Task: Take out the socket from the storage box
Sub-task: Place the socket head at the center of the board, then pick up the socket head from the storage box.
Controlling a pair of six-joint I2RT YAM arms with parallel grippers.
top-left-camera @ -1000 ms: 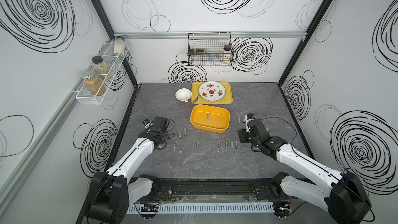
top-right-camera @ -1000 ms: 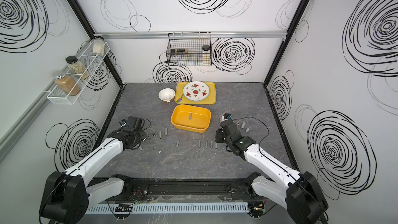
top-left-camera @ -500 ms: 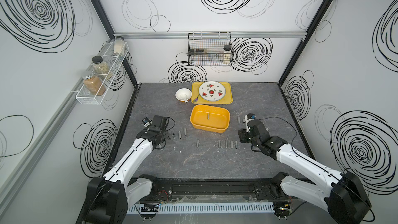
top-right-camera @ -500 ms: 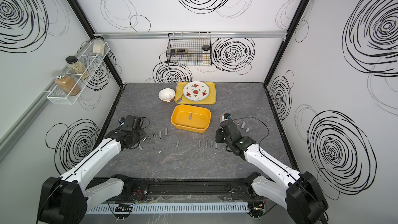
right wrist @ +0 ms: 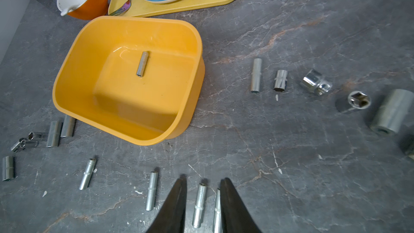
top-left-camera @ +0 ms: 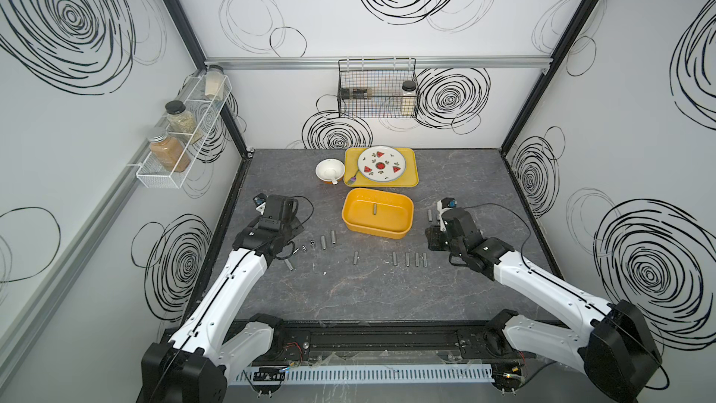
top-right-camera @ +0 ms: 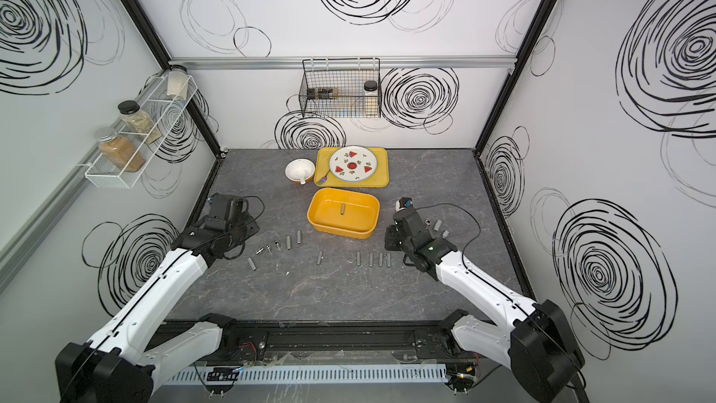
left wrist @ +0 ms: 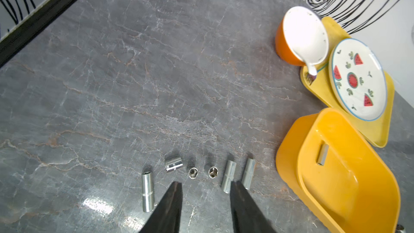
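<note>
One socket [top-left-camera: 375, 209] lies alone inside the yellow box [top-left-camera: 376, 231]. The left gripper [left wrist: 205, 182] and right gripper [right wrist: 204, 179] flank the box, parted and empty. The pick seems unstarted; next, one must clear its wall and descend.

Numbering one storage box [top-left-camera: 377, 231], one socket [top-left-camera: 375, 209] inside, at least sixteen loose sockets [top-left-camera: 395, 258], one tray [top-left-camera: 408, 180], one plate [top-left-camera: 381, 163], one bowl [top-left-camera: 320, 167], four jars [top-left-camera: 169, 151].

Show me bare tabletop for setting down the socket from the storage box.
Free: the near strip between the socket row and front rail; the far-left corner beside the bowl; the far-right stretch past the tray. Crowded: in front of the storage box and right of it.
</note>
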